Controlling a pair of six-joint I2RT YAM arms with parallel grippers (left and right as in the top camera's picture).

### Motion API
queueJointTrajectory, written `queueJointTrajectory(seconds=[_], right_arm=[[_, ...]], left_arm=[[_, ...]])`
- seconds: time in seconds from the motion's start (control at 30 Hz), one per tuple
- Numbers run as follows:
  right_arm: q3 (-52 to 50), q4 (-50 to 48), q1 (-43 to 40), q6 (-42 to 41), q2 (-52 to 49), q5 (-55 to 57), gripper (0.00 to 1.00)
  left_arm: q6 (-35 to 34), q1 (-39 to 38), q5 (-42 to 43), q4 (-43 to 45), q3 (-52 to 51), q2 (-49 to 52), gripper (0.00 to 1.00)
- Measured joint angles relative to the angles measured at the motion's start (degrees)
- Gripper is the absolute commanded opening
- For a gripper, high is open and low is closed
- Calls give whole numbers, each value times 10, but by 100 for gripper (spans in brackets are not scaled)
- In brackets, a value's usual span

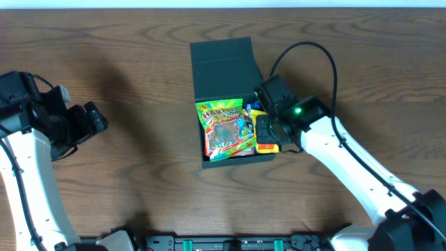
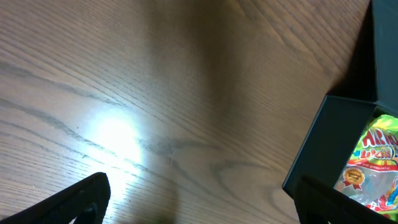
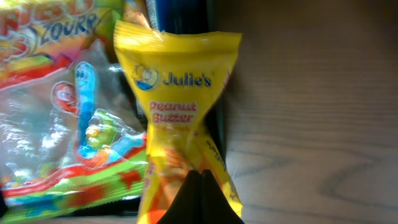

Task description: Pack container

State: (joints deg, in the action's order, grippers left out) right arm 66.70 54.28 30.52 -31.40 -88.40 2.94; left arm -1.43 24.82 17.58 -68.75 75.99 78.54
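Top view, box: the dark green square box [image 1: 223, 63] sits in the middle of the brown wooden table [image 1: 139, 188], with its flap lid open to the far side
Top view, snacks: a shiny green gummy sweets bag [image 1: 224, 132] lies inside the box; a yellow peanut butter biscuit packet [image 1: 267, 147] is at its right edge
Top view, right pincer: the right pincer [image 1: 270, 132] is over that right edge, at the yellow packet
Top view, left pincer: the left pincer [image 1: 94, 120] is far off to the left, well apart from the box
Left wrist view: its two black fingers are wide apart, with only bare table between them; a box corner and the gummy bag peek in at the right
Right wrist view: the black fingers squeeze the yellow packet's middle thin; the packet lies across the box's right wall, part over the box, part over the table
What could go wrong: I think that if the pincer lets go here, the packet could tip off the wall onto the table, or sit on the rim and stop the lid from shutting; the slippery wrapper might also slide out of the pinch
Table: flat brown wood with dark grain; a bright spot of light shows in the left wrist view
Room: only a pale strip past the far table edge shows, so I cannot tell more
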Motion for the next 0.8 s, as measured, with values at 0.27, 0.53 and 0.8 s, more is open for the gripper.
queueJointTrajectory(seconds=[0.27,0.53,0.8], right_arm=[[-83,-124,-3,19,0,-48,2],[-133,-169,-1,23,0,-47,2],[-119,-140,1,23,1,-42,1]], left_arm=[[0,0,0,0,0,0,95],[0,0,0,0,0,0,95],[0,0,0,0,0,0,95]])
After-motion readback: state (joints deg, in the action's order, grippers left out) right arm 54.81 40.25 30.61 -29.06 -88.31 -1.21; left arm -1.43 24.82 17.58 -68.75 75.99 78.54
